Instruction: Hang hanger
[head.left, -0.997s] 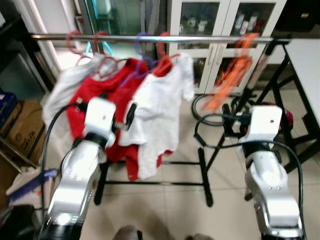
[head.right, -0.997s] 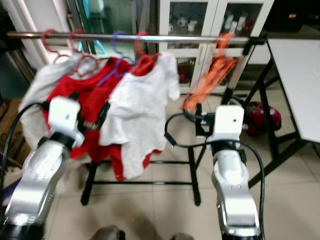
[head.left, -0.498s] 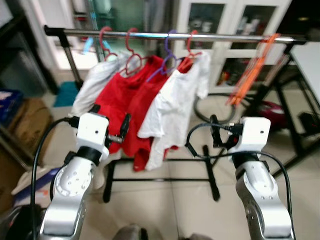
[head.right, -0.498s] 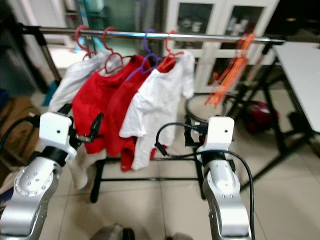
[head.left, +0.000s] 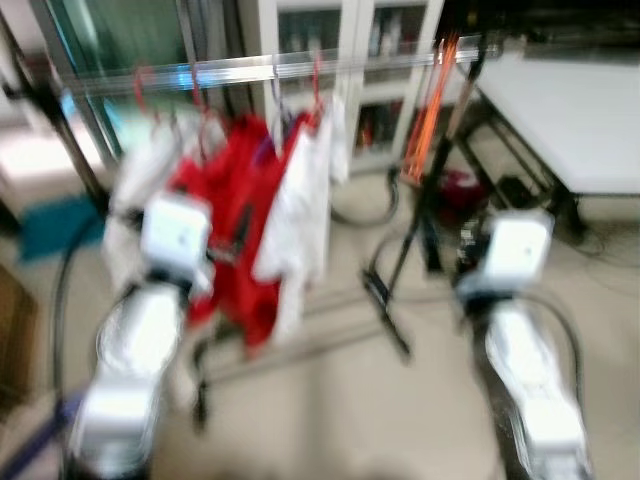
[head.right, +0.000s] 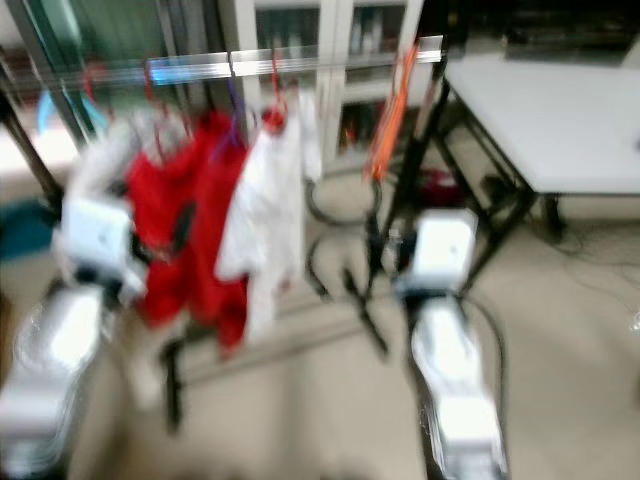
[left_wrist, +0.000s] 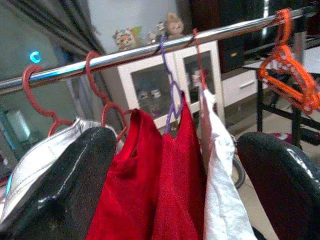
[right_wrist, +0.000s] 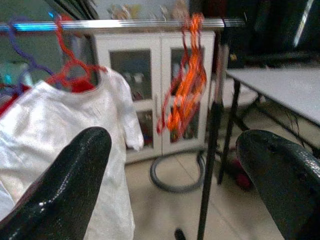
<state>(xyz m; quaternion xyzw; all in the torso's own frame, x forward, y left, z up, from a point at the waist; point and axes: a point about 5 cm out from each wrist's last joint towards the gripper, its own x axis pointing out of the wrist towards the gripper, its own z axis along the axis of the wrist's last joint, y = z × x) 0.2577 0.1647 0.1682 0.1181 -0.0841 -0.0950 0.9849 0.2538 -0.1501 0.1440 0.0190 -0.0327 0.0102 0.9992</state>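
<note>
A steel clothes rail (head.left: 300, 68) runs across in front of me, blurred in the eye views. Red shirts (left_wrist: 150, 180) and a white shirt (right_wrist: 65, 130) hang from it on red and purple hangers. A bunch of bare orange hangers (right_wrist: 185, 85) hangs near the rail's right end (head.left: 432, 90). My left gripper (left_wrist: 175, 190) is open and empty, pointing at the red shirts below the rail. My right gripper (right_wrist: 175, 185) is open and empty, aimed between the white shirt and the orange hangers. Both arms are raised at mid height, short of the rack.
A white table (head.left: 560, 120) stands to the right of the rack. White glass-door cabinets (right_wrist: 160, 90) stand behind it. The rack's black legs (head.left: 400, 270) and a grey hose loop (right_wrist: 175, 180) are on the tiled floor. A dark stand (head.left: 40, 110) is at the left.
The whole picture has shifted and blurred, so the camera has moved; the table at the right now shows more. Both arms keep the same raised pose with open fingers.
</note>
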